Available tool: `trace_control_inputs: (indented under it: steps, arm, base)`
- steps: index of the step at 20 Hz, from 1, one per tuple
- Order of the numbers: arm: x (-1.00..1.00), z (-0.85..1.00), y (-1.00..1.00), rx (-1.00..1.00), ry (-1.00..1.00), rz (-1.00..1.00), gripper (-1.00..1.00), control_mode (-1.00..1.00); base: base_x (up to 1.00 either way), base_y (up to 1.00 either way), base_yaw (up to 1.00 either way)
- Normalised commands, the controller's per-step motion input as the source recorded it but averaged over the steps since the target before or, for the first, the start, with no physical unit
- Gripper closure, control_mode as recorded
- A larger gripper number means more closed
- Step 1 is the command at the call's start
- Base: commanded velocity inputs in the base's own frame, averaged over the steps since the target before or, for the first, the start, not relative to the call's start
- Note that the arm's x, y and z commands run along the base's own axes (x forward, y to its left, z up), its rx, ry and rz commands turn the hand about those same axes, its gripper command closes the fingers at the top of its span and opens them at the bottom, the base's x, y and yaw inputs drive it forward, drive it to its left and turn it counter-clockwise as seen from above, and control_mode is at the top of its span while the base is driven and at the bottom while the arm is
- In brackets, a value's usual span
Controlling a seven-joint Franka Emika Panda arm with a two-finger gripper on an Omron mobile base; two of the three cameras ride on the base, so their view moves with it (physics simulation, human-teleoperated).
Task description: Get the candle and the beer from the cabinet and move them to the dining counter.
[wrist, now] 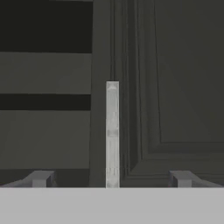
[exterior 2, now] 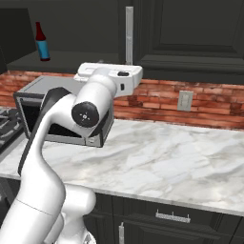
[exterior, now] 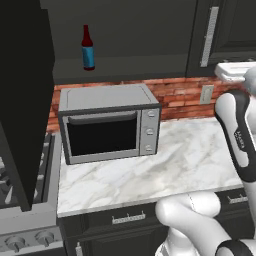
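Observation:
The beer, a dark bottle with a blue label, stands upright on the open shelf of the black cabinet, above the toaster oven; it also stands at the far left as the beer. The candle and the dining counter are out of view. My gripper is open and empty. It faces the long silver handle of the closed cabinet door, and the handle lies midway between the fingertips. My hand hovers just below that handle, well right of the beer.
A silver toaster oven sits on the marble worktop against a brick backsplash. The open left cabinet door juts forward over the stove. Dark drawers run below.

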Motion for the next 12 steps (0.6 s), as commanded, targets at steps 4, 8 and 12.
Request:
trace_control_inputs:
  steps: [4, 8, 12]
  arm:
    - [0.47, -0.01, 0.00, 0.00, 0.00, 0.00, -1.00, -1.00]
    - [0.44, -0.01, 0.00, 0.00, 0.00, 0.00, -1.00, -1.00]
    - [0.36, 0.00, -0.04, 0.00, 0.00, 0.00, -1.00, -1.00]
  base:
    - [0.00, 0.00, 0.00]
    - [0.00, 0.00, 0.00]
    - [0.00, 0.00, 0.00]
